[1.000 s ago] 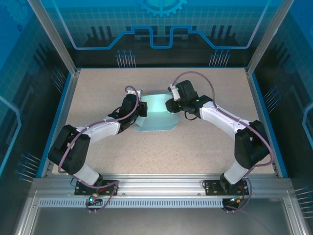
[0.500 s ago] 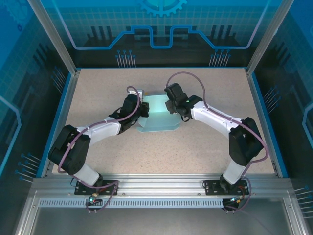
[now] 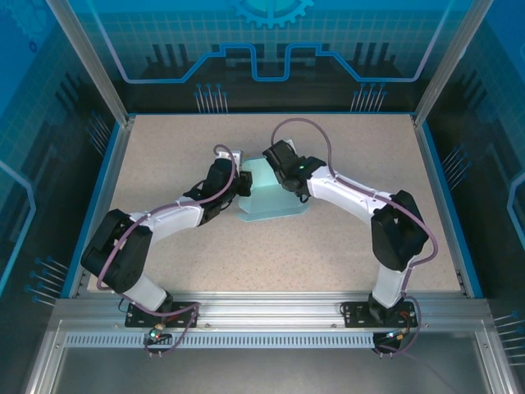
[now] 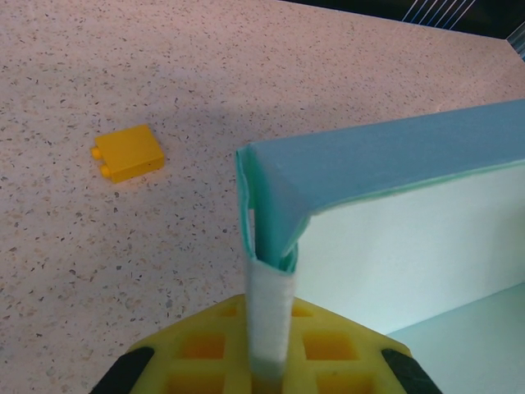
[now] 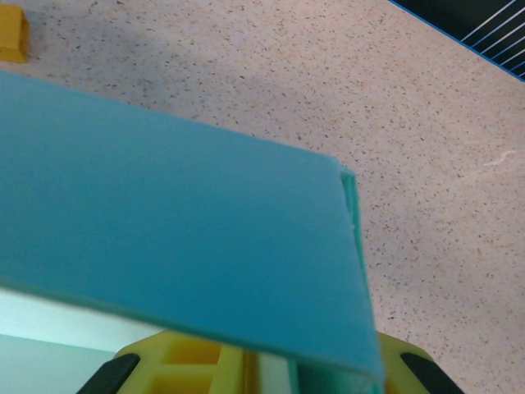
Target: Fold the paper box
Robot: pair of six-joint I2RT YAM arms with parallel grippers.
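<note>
The paper box (image 3: 271,203) is light blue card, part folded, lying mid-table between both arms. My left gripper (image 3: 240,184) holds its left end. In the left wrist view the left gripper (image 4: 271,275) is shut on a folded corner of the paper box (image 4: 394,156), whose raised wall runs off to the right. My right gripper (image 3: 277,168) sits over the box's far side. In the right wrist view a blue panel of the paper box (image 5: 164,213) leans across the frame, and its right edge drops between the jaws of my right gripper (image 5: 320,373), which are closed on it.
A small yellow brick (image 4: 127,153) lies on the speckled table (image 3: 344,238) just beyond the box, and shows as a yellow brick (image 5: 10,33) at the top left of the right wrist view. A blue rim (image 3: 447,197) bounds the table.
My right arm has swung left over the box's far side, and its jaws have closed in. The box has shifted right and turned a little. The left gripper has kept its hold.
</note>
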